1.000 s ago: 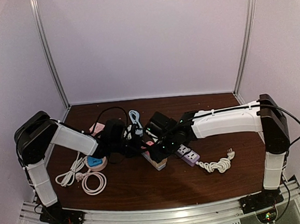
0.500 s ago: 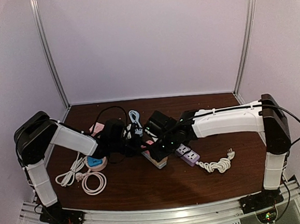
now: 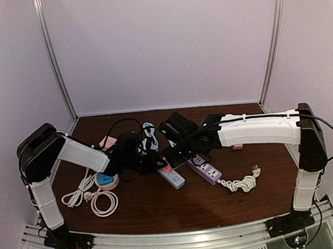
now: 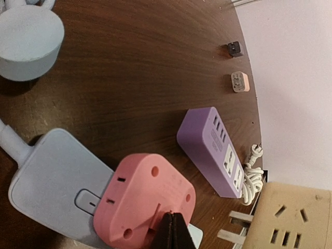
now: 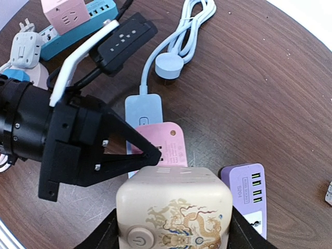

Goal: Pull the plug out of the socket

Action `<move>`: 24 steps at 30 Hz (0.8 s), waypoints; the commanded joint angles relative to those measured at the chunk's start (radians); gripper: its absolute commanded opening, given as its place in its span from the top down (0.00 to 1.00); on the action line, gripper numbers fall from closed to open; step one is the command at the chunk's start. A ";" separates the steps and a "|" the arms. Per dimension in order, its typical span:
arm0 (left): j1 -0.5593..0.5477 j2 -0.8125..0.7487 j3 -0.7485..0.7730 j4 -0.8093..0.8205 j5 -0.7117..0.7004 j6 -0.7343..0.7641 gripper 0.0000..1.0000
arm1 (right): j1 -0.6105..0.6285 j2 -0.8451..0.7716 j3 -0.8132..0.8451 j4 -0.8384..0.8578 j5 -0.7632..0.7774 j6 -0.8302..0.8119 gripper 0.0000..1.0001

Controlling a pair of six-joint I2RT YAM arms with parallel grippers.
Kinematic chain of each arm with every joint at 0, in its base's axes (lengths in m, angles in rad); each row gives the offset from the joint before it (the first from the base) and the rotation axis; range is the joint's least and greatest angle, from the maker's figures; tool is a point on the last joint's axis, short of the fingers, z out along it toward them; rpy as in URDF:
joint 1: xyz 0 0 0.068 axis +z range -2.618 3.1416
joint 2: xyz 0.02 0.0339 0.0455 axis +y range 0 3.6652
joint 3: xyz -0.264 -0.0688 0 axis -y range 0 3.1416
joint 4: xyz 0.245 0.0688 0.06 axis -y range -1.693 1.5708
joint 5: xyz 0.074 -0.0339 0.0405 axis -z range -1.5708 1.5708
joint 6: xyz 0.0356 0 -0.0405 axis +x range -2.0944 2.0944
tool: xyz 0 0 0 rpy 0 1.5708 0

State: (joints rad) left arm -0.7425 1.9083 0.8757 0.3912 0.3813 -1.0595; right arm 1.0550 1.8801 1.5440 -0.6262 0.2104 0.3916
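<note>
My right gripper [image 3: 174,151] is shut on a beige cube plug with a dragon print [image 5: 174,207]. It holds the cube in the air above the table, its metal prongs [image 4: 233,220] bare and free of any socket. Below it lies a light blue power strip [image 5: 144,109], also in the top view [image 3: 172,177], with a pink adapter [image 5: 171,148] plugged into it. My left gripper [image 4: 173,231] is shut, its tips pressed on the pink adapter [image 4: 145,202], holding the strip [image 4: 52,181] down.
A purple power strip [image 3: 204,169] lies just right of the blue one, with a coiled white cord [image 3: 240,183] beyond it. A round blue plug [image 5: 168,67] and a teal strip [image 5: 78,15] lie behind. White cables [image 3: 97,199] lie at the left.
My right gripper has risen and moved back with the beige cube, which has come off the near end of the blue strip. The left gripper has stayed on the pink adapter.
</note>
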 commanded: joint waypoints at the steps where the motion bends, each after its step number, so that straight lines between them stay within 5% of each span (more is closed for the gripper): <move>1: 0.010 0.114 -0.069 -0.411 -0.112 0.037 0.98 | -0.056 -0.091 -0.034 0.025 0.001 0.006 1.00; 9: 0.007 0.073 0.042 -0.440 -0.086 0.102 0.98 | -0.214 -0.186 -0.135 0.125 -0.154 0.020 1.00; 13: -0.007 0.051 0.212 -0.524 -0.080 0.176 0.97 | -0.337 -0.206 -0.172 0.212 -0.288 0.043 1.00; 24: -0.021 -0.077 0.393 -0.605 -0.037 0.265 0.84 | -0.573 -0.115 -0.210 0.460 -0.628 0.158 1.00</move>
State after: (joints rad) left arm -0.7593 1.9137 1.2388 -0.1520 0.3408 -0.8459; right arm 0.5148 1.7203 1.3376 -0.3111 -0.2668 0.4908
